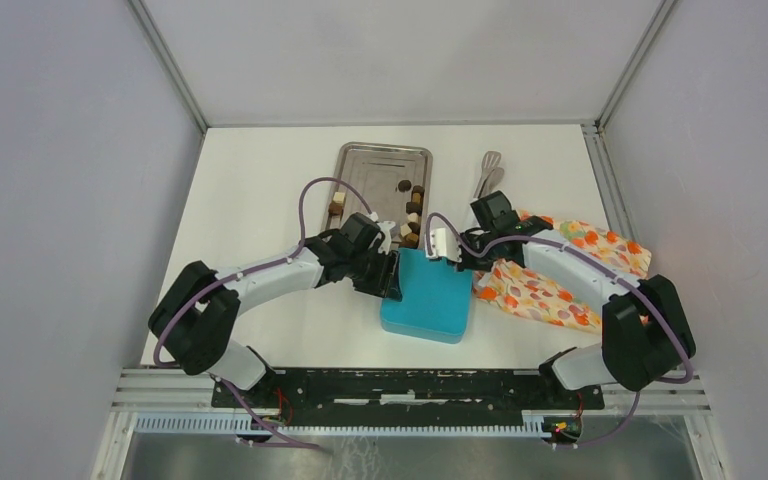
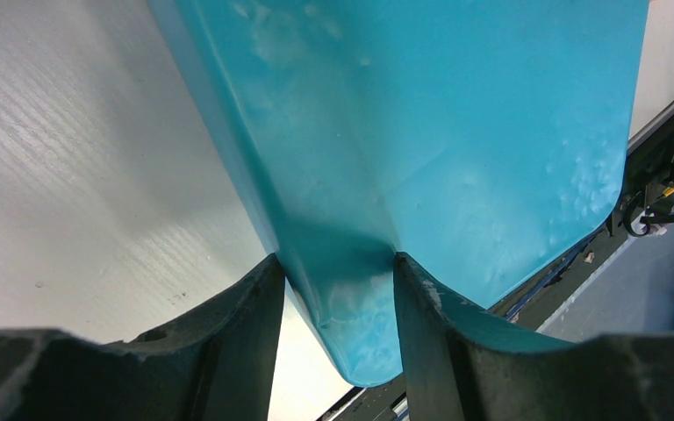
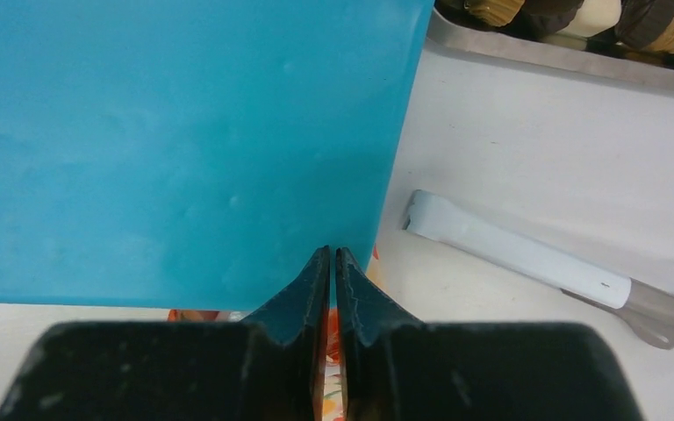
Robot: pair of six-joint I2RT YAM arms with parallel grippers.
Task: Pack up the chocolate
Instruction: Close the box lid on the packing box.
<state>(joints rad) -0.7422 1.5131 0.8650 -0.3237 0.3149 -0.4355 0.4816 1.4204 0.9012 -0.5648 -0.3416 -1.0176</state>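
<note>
The chocolate (image 1: 412, 215) lies as small dark, brown and cream pieces along the right side of a steel tray (image 1: 360, 165); a few pieces (image 3: 579, 13) show in the right wrist view. In front of the tray lies a teal box (image 1: 430, 300), closed side up. My left gripper (image 1: 392, 275) is closing on its left far corner, and the box (image 2: 421, 114) is between both fingers (image 2: 254, 298). My right gripper (image 1: 450, 256) is at the box's right far corner. There its tips (image 3: 333, 250) are almost together against the edge of the box (image 3: 167, 132); I cannot tell if they pinch it.
An orange floral cloth (image 1: 560, 270) lies to the right of the box, partly under it. A metal utensil (image 1: 488, 172) with a pale handle (image 3: 509, 250) rests right of the tray (image 3: 562, 57). The arms' black base rail (image 1: 410, 385) runs along the near edge.
</note>
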